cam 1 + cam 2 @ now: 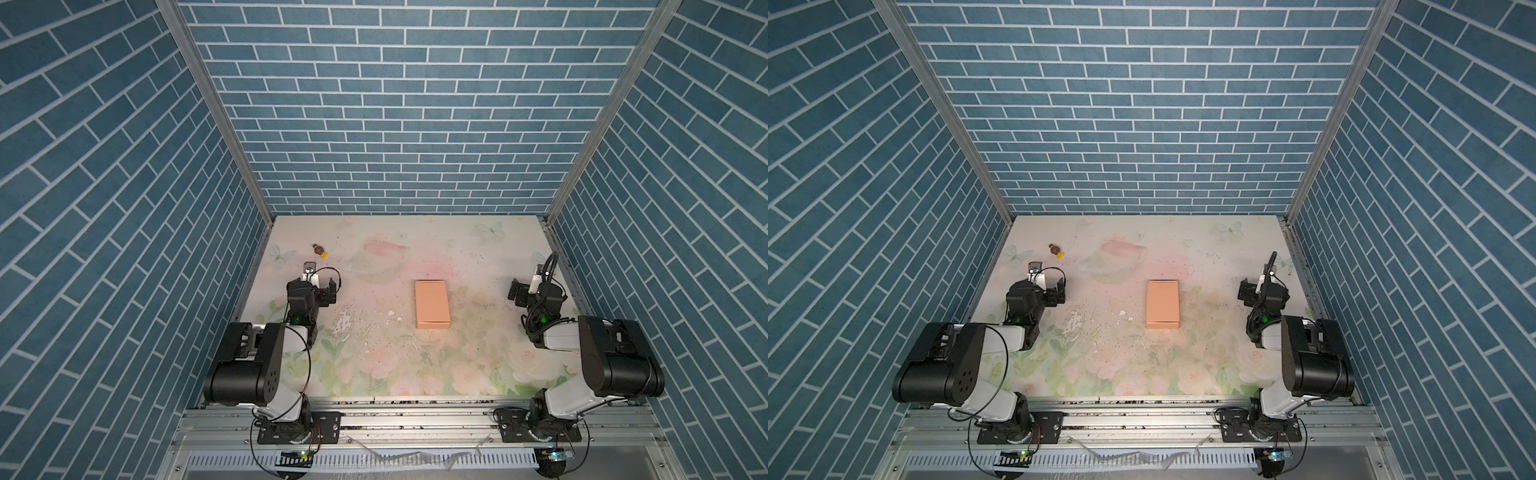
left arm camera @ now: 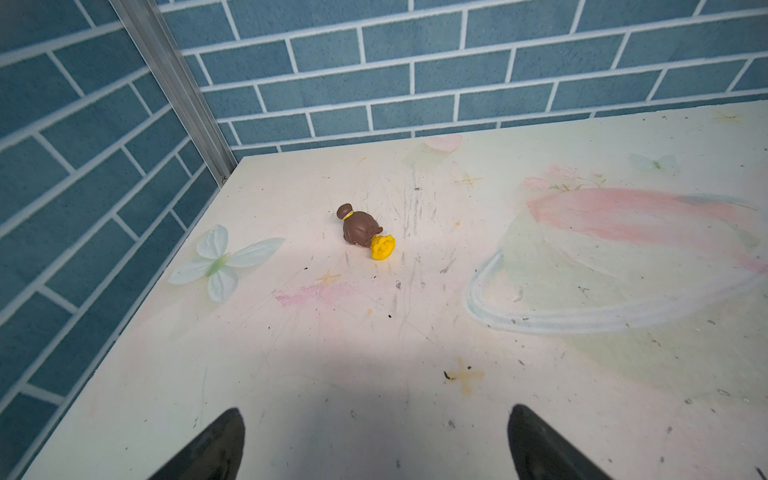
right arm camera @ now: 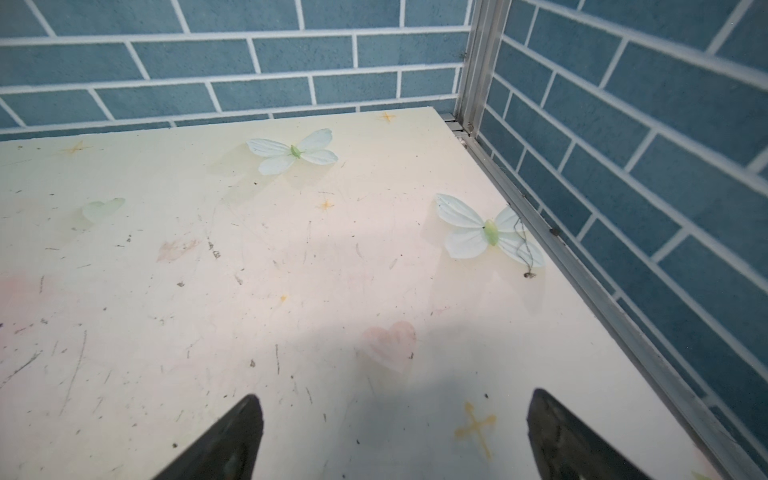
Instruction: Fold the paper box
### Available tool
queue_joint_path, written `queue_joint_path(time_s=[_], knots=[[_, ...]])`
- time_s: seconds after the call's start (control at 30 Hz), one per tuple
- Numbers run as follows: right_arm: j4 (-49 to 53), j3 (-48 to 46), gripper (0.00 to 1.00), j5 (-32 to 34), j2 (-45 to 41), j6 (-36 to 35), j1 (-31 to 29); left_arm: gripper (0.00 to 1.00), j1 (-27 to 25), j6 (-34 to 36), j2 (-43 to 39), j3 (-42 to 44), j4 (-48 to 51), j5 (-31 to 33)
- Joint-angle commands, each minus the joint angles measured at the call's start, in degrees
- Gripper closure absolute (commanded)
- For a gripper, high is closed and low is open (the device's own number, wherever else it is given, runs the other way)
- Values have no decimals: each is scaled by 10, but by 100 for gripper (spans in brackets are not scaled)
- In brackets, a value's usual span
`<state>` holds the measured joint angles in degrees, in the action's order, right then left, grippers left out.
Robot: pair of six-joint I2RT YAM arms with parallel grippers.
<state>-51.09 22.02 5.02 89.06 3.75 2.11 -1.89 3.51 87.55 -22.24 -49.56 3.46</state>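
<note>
The paper box point(image 1: 432, 303) is a peach-orange closed rectangular box lying flat near the middle of the table, shown in both top views point(image 1: 1163, 304). Neither wrist view shows it. My left gripper point(image 1: 321, 286) hovers at the left side of the table, well apart from the box, and points toward the back wall. In the left wrist view the left gripper point(image 2: 376, 415) is open, with only bare table between its dark fingers point(image 2: 224, 444). My right gripper point(image 1: 527, 284) hangs near the right wall. The right wrist view shows that gripper point(image 3: 395, 397) open and empty too.
A tiny brown-and-yellow toy point(image 1: 319, 250) lies at the back left, ahead of the left gripper point(image 1: 1051, 291); the left wrist view shows the toy point(image 2: 365, 230) as well. The floral table point(image 1: 415, 365) is scuffed, with small white flecks left of the box. Blue brick walls enclose three sides.
</note>
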Motion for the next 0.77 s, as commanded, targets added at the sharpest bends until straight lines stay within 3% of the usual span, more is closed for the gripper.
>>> queue_joint_path(time_s=[0.0, 0.73], knots=[[10, 4, 1, -37, -6, -12, -1, 0, 0, 4, 0, -2, 7, 6], [13, 6, 1, -55, -6, -8, 9, 0, 0, 5, 1, -2, 6, 6]])
